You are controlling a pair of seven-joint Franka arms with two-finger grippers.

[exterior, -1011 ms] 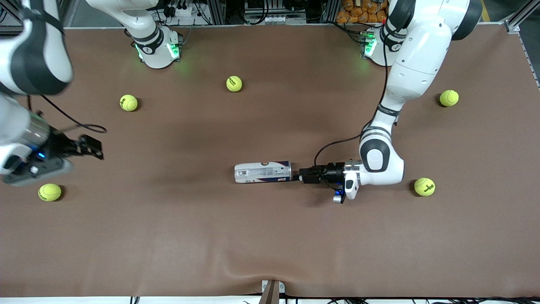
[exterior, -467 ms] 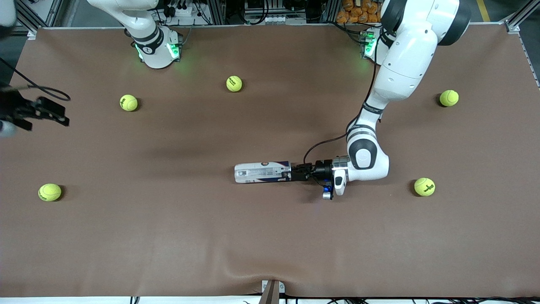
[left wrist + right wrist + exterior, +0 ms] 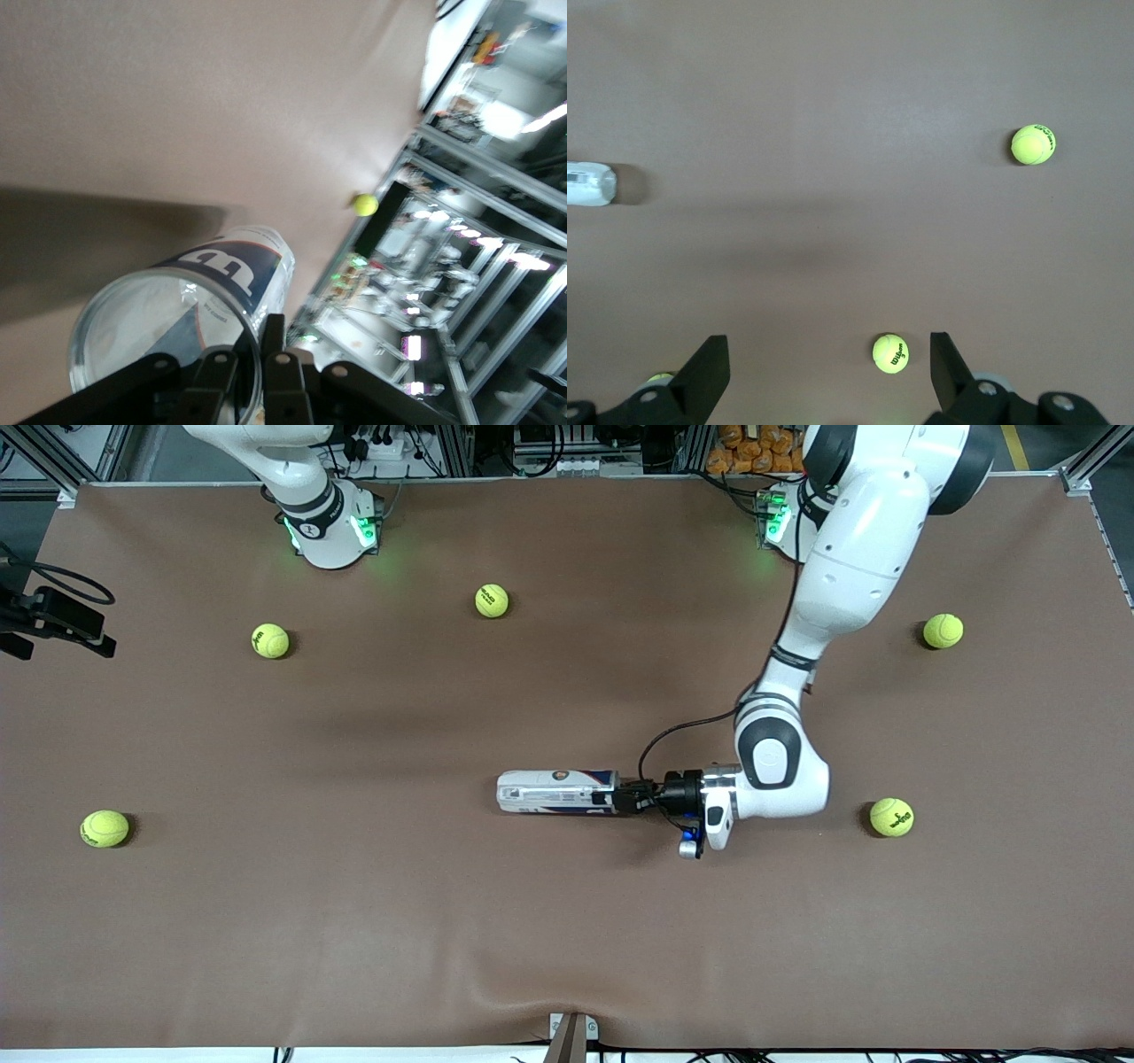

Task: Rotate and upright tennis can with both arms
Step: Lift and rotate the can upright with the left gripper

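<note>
The tennis can point(image 3: 556, 791) is held on its side near the middle of the brown tabletop point(image 3: 567, 921), its mouth end lifted off the tabletop and its long axis running along the table from the right arm's end toward the left arm's end. The left claw point(image 3: 617, 797) sits at the can's end that faces the left arm's end of the tabletop, low and level with the can. Its fingers are pressed together on the can's rim: in the left wrist view the left claw point(image 3: 252, 354) pinches the clear wall at the open mouth of the tennis can point(image 3: 190, 323), one finger inside the mouth and one outside. The dark-blue and white label shows along the can's body past the mouth.

The right claw point(image 3: 58, 624) hangs in the air over the edge of the tabletop at the right arm's end, well apart from the can, and waits there. Its fingers point(image 3: 709, 372) are spread wide, with nothing between them; the right wrist view looks down on the tabletop and tennis balls, with the can's end point(image 3: 589, 184) at the picture's edge.

Five yellow-green tennis balls lie scattered around the can, none touching it. One ball point(image 3: 891, 817) lies toward the left arm's end from the can, about as near the front camera. A second ball point(image 3: 943, 631) lies farther from the camera than the can, also toward that end. A third ball point(image 3: 492, 600) and a fourth ball point(image 3: 270, 640) lie farther from the camera, the fourth toward the right arm's end. A fifth ball point(image 3: 104, 828) lies far toward the right arm's end.
</note>
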